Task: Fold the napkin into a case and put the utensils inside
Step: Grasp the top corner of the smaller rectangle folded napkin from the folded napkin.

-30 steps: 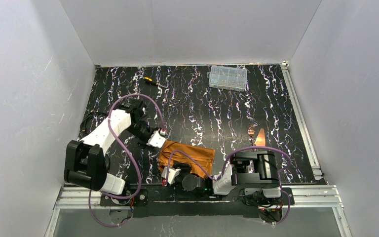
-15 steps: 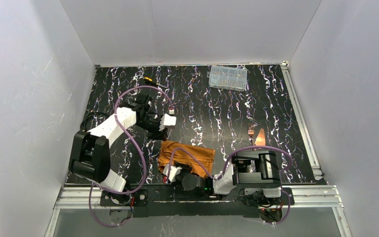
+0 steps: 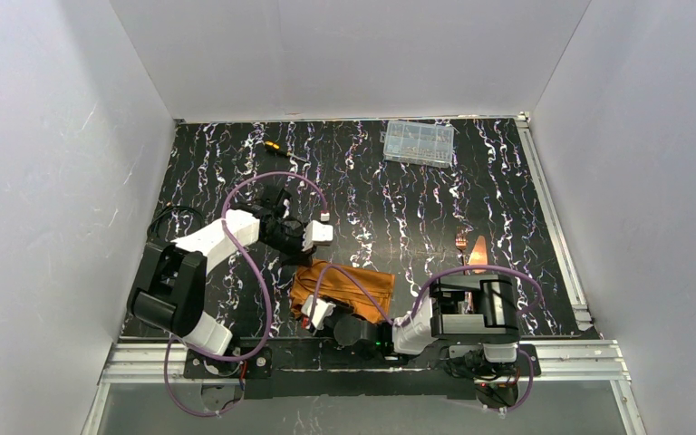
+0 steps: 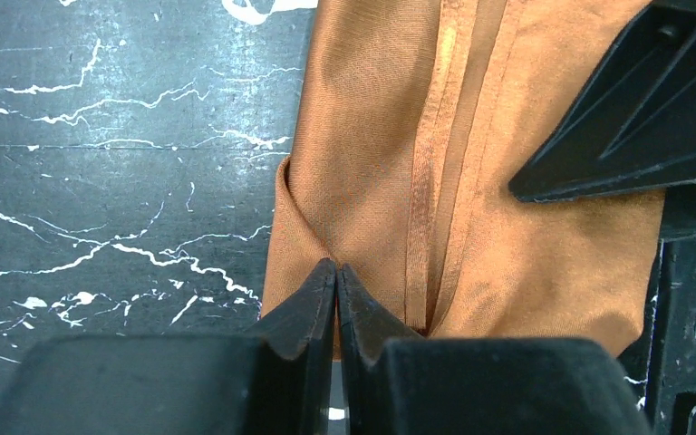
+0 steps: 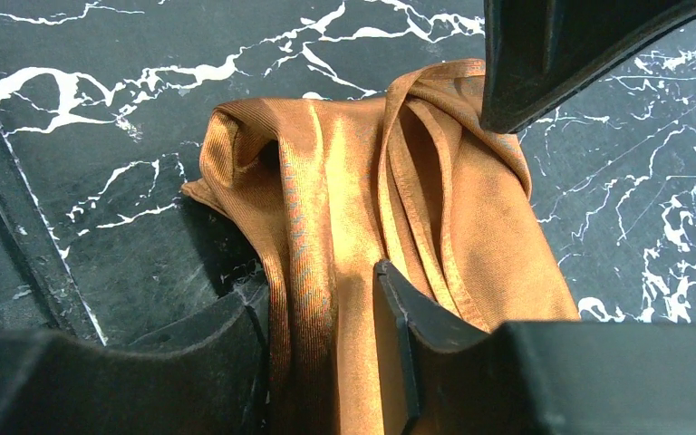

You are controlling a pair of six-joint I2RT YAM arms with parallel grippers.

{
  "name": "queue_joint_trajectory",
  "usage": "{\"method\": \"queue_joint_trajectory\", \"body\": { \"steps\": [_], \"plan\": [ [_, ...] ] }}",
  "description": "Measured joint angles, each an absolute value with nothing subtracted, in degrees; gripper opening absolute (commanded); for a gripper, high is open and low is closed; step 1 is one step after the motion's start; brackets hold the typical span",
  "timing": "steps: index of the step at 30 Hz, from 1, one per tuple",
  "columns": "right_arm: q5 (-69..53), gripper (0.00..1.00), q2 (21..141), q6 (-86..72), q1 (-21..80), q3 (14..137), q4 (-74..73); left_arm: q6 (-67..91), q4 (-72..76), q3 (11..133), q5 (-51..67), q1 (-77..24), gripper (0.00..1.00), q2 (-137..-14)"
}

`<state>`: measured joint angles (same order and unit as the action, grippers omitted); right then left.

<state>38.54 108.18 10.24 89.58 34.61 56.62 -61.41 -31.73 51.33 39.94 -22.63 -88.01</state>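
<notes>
Top external view: the napkin [image 3: 349,286] lies as a rumpled, loosely folded strip at the lower centre of the frame, on the table [image 3: 381,199] just above the arm bases. The right hand [image 3: 315,314] sits at its lower left end. In the right wrist view a raised ridge of cloth fills the gap between its two fingers [image 5: 397,317], so this hand is grasping the napkin [image 5: 353,181].

The left hand [image 3: 314,233] is just above the napkin's upper left corner and is clenched. In the left wrist view its tips are pressed together with nothing between them, over the cloth's left fold.

The utensils [image 3: 478,253], one of them a fork [image 3: 460,239], lie to the right of the napkin and apart from it, right of centre.

A clear plastic box [image 3: 418,142] rests at the table's upper right and a screwdriver [image 3: 276,148] at its upper left. The table is black with white veins. White walls enclose it on the left, top and right, and metal rails run along its right and lower edges.
</notes>
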Motion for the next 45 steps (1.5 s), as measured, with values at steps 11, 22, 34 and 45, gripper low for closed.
{"method": "queue_joint_trajectory", "body": {
  "steps": [11,22,34,45],
  "plan": [
    [37.45,0.47,107.92,8.43,89.25,34.61,56.18,-59.96,-32.34,50.39,39.97,-25.85,0.22,-88.01],
    [37.32,0.47,107.59,6.94,89.25,34.00,56.45,-56.90,-30.20,49.10,36.12,-26.41,0.00,-87.99],
    [36.86,0.51,102.89,-0.36,86.87,32.71,53.52,-54.15,-27.77,48.58,34.63,-27.51,0.00,-87.61],
    [27.66,0.51,100.49,-12.43,81.19,31.97,48.80,-53.60,-27.51,48.31,34.96,-27.51,0.00,-87.29]
  ]
}}
